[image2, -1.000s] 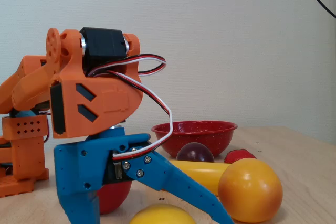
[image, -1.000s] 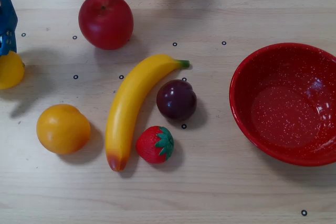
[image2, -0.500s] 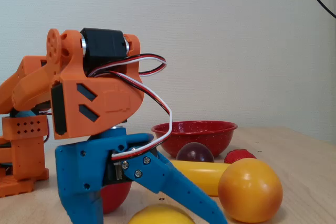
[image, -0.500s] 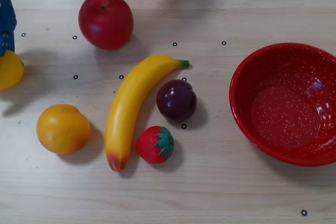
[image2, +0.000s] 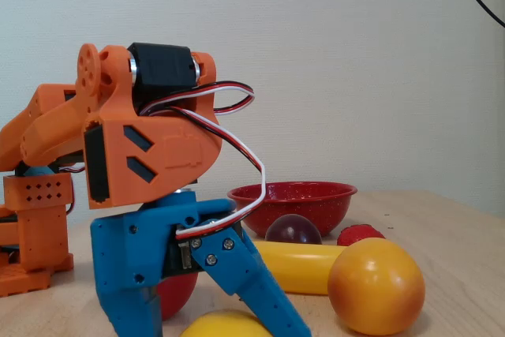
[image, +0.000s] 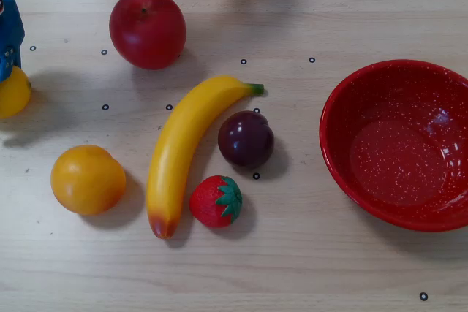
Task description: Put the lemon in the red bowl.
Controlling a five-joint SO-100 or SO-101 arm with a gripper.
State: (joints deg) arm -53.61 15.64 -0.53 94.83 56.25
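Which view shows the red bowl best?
The overhead view: the red bowl shows its whole inside, with only its right edge cropped. The fixed view shows just its rim and outer wall behind the fruit.

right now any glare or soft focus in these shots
Overhead view: sharp, with bright glare on the inner wall of the red bowl and soft shadows beside the fruit. Fixed view: the close claw and lemon look slightly soft.

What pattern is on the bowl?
Red bowl with fine white speckles, clearest in the overhead view.
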